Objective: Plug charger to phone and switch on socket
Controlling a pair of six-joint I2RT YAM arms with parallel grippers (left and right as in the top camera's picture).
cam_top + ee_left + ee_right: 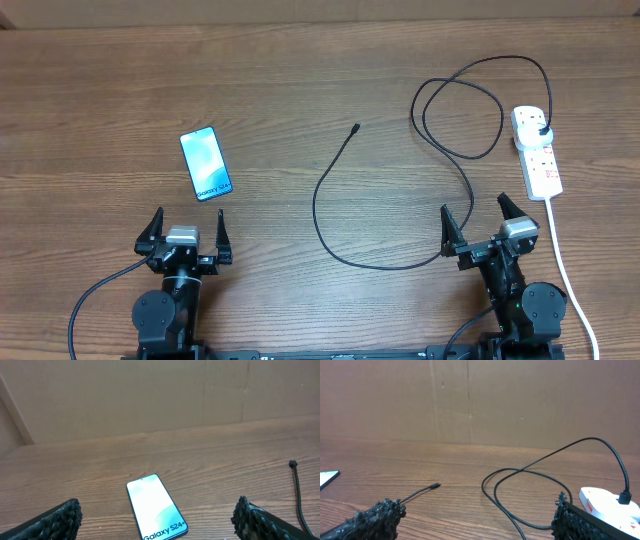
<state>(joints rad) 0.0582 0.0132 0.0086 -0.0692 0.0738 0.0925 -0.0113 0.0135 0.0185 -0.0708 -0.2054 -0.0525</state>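
The phone [206, 164] lies flat on the wooden table, screen up, just beyond my left gripper [186, 232]; it also shows in the left wrist view [156, 507]. The charger cable [330, 225] loops across the table, its connector tip [356, 127] free at centre, its black plug [541, 131] in the socket [537, 152] at the right. The tip [435, 486] and the socket [607, 502] show in the right wrist view. My left gripper [160, 519] and my right gripper [489, 224] [477, 519] are open and empty.
The socket's thick white cord [567, 270] runs down the right side past my right arm to the front edge. A cardboard wall [150, 395] stands along the table's far side.
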